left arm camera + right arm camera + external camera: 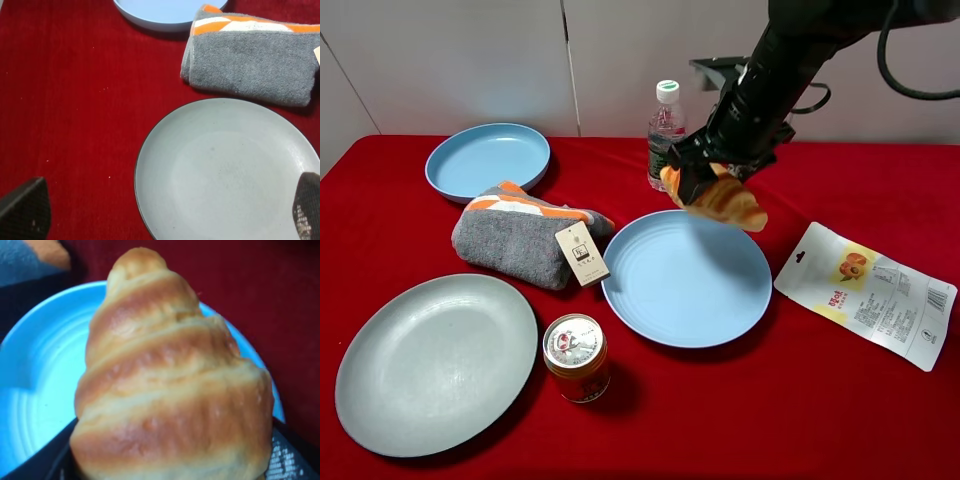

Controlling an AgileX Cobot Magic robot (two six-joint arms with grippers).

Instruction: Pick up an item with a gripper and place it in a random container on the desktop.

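— Golden-brown ridged croissant (170, 390) fills the right wrist view; where does it stand?
— Clenched in the right jaws, aloft over the round light-blue flat plate (650, 320), at its one o'clock rim. Pickup looks done; lowering and release are left. Left jaws hang released, idle.

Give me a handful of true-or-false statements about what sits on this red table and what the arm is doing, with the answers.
1. The right pincer holds a croissant. True.
2. The croissant lies flat on the light-blue plate. False: it is held in the air over the plate's far rim.
3. The gold-lidded can stands on the grey-green plate. False: it stands on the red tablecloth beside that plate.
4. A water bottle stands behind the light-blue plate. True.
5. The white snack pouch lies on the grey-green plate. False: it lies on the tablecloth, right of the light-blue plate.
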